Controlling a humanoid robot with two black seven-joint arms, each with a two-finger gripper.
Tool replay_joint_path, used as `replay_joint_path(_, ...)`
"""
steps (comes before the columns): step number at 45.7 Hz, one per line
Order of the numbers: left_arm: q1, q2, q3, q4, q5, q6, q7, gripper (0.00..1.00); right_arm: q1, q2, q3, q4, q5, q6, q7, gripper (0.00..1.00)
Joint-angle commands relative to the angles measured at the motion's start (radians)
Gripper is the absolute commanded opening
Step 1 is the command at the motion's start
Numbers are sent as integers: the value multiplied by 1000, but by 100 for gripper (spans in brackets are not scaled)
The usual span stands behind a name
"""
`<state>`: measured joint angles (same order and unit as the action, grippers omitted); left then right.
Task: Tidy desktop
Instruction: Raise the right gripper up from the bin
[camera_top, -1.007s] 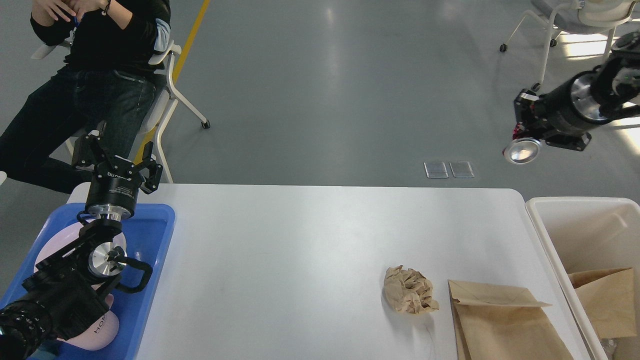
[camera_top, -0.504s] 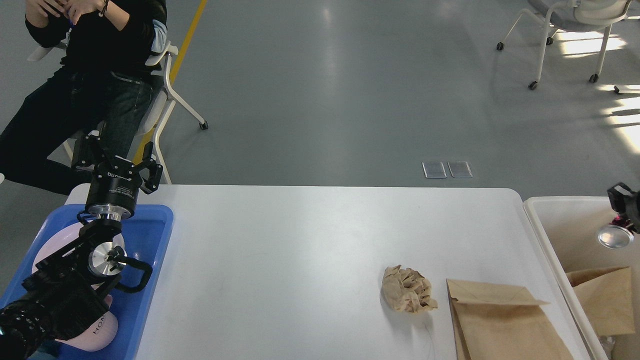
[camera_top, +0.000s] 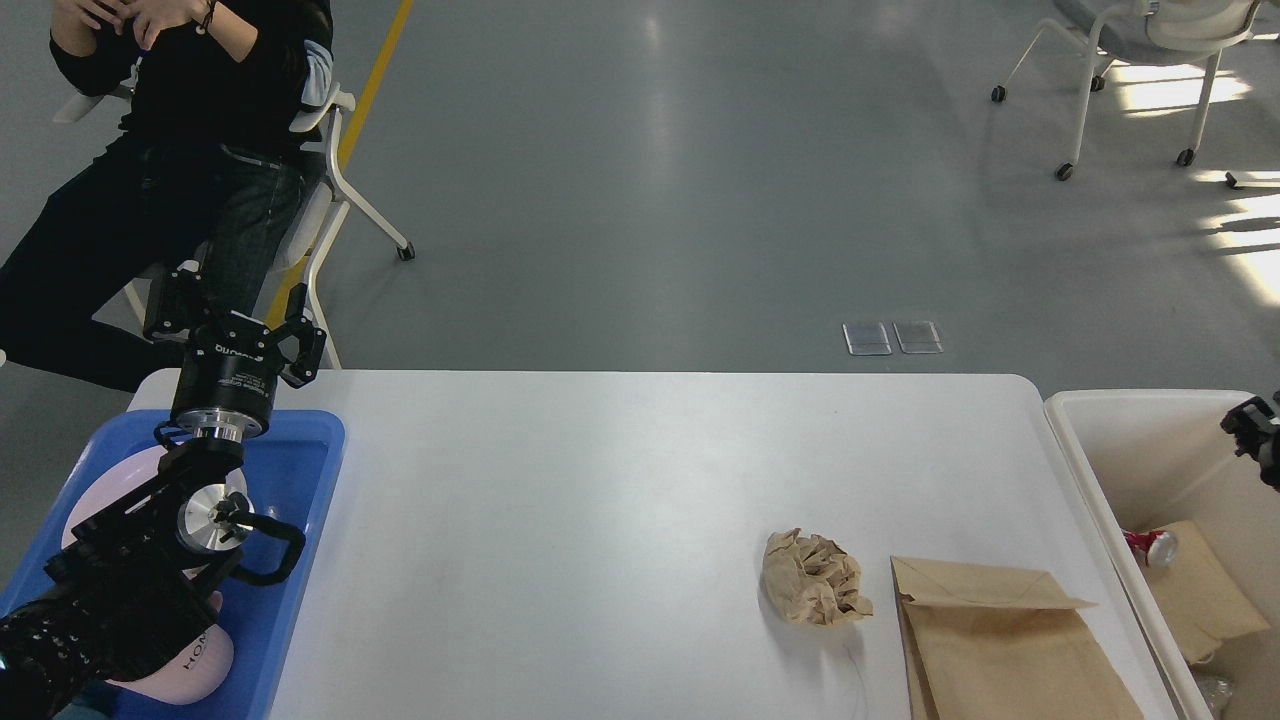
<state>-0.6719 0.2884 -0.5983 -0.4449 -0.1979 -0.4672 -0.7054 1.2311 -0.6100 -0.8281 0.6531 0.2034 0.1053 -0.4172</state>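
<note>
The large white rectangular desk (camera_top: 600, 520) with rounded corners fills the lower middle of the head view, its long axis running left to right and its far edge facing the grey floor. Its surface is smooth, matte and pale, with a soft sheen near the centre.

Two paper things lie on it, both toward the right near side — one crumpled ball of brown paper (camera_top: 814, 592) and, just beside it on the right, one flat brown paper bag (camera_top: 1000, 650) whose folded flap points to the far side and whose body runs off the bottom of the view.

At the left end sits one blue plastic tray (camera_top: 300, 470) holding a pale pink round plate (camera_top: 90, 500) and a pink item lettered "HOM" (camera_top: 200, 660). The left claw (camera_top: 232, 318) stands over the tray's far corner, pointing up and away, fingers spread well apart with nothing between them.

Against the right end is one cream plastic bin (camera_top: 1100, 480). Inside it lie one red and silver drink can (camera_top: 1150, 547) and one more brown paper bag (camera_top: 1205, 600). The right claw (camera_top: 1258, 432) barely shows at the right edge above the bin — dark and cut off, so I cannot tell how it stands.

Beyond the desk: one seated person in black (camera_top: 170, 130), and one white wheeled chair (camera_top: 1130, 60) at the upper right.
</note>
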Motion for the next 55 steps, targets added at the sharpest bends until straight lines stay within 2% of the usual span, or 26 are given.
replay_joint_path(1,0,0,0,0,0,-1,-2,97,145,4,-89,143,-2,27,0,100)
replay_joint_path(9,0,0,0,0,0,-1,0,97,347,10,-197,324,7,161,0,100)
replay_joint_path(20,0,0,0,0,0,-1,0,97,631,35,-282,476,7,531,0,100)
replay_joint_path(25,0,0,0,0,0,-1,0,97,754,61,-304,540,8,642,0,100)
replay_joint_path(32,0,0,0,0,0,-1,0,97,910,65,-336,655,8,645,0,100)
replay_joint_path(37,0,0,0,0,0,-1,0,97,904,62,-333,671,7,639,1,100)
replay_joint_path(43,0,0,0,0,0,1,0,97,756,58,-303,654,8,565,1,100)
replay_joint_path(47,0,0,0,0,0,-1,0,97,567,27,-211,606,7,462,1,100)
replay_joint_path(55,0,0,0,0,0,1,0,97,318,-19,-59,496,7,415,1,100)
